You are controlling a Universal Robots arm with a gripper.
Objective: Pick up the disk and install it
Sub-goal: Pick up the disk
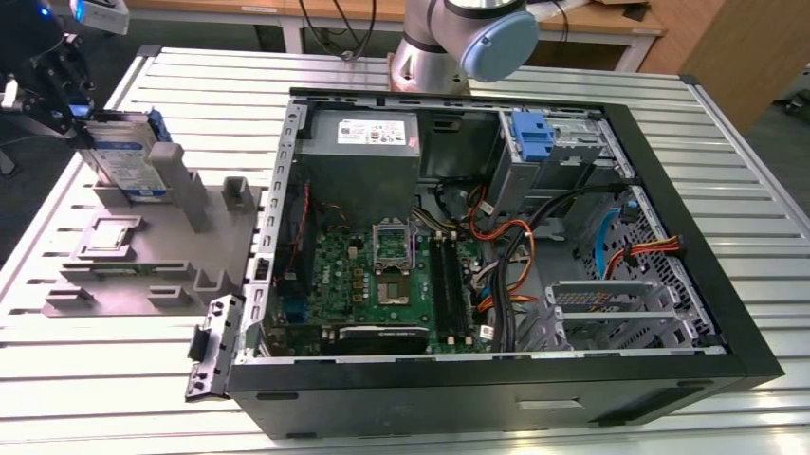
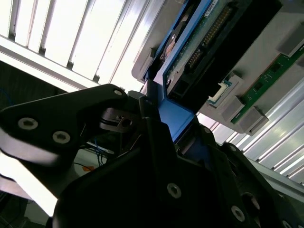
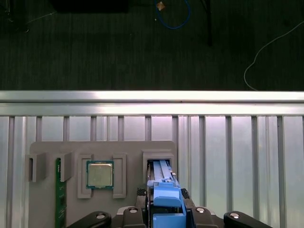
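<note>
slatted metal table (image 1: 708, 142): gripper (image 1: 79, 123) jaws clamped on blue-framed silver disk (image 1: 127, 159) at grey plastic holder (image 1: 139, 251); not yet installed.

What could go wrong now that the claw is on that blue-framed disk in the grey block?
The claw seems to hold the disk by its top edge alone, so it might slip or tilt.
The disk stands in a slot of the grey holder block; a crooked pull could jam it or drag the block.
Loose cables in the computer case could snag it.
</note>
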